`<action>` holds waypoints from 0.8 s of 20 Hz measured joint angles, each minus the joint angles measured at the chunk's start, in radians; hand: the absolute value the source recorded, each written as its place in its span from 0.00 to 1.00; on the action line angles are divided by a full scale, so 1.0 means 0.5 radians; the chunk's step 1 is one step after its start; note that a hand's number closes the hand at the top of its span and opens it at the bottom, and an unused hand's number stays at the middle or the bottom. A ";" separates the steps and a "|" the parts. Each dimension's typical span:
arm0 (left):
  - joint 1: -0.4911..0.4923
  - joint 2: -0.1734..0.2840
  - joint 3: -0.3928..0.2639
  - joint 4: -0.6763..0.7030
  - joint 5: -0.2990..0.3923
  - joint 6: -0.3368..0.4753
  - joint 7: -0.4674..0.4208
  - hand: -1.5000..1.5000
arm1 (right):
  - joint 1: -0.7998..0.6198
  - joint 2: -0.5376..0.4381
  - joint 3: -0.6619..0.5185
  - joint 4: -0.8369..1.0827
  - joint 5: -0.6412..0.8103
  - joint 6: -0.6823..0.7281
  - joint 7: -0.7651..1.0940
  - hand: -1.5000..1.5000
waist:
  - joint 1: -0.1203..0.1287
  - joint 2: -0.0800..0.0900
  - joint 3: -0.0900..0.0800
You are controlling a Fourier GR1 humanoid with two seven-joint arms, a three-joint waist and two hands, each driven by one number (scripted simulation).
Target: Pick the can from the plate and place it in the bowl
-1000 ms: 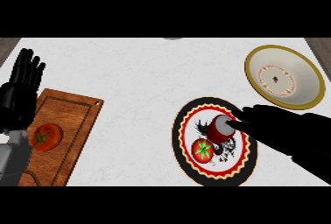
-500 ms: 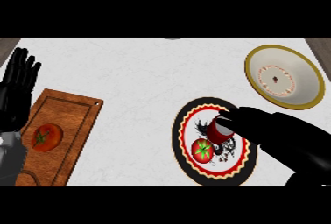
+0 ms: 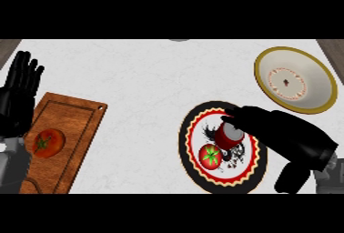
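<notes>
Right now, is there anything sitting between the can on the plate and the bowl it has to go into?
Nothing visible does. Only bare counter lies between the can on the plate and the bowl; the right hand is already at the can.

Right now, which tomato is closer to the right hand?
The tomato on the plate, lying beside the can that the right hand is reaching. The other tomato sits on the wooden cutting board, far off near the left hand.
</notes>
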 measured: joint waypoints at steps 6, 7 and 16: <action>-0.045 0.017 0.059 0.029 0.001 -0.063 0.040 0.50 | -0.063 0.148 0.036 0.182 0.176 -0.039 -0.184 0.00 | 0.001 0.000 -0.001; -0.030 0.003 0.057 0.017 -0.010 -0.060 0.038 0.50 | -0.027 0.141 0.036 0.191 0.210 -0.060 -0.241 0.00 | 0.001 -0.001 -0.001; 0.004 -0.060 0.086 -0.053 -0.073 -0.072 0.057 0.50 | -0.001 0.263 0.043 0.311 0.474 -0.039 -0.367 0.00 | -0.001 -0.001 -0.001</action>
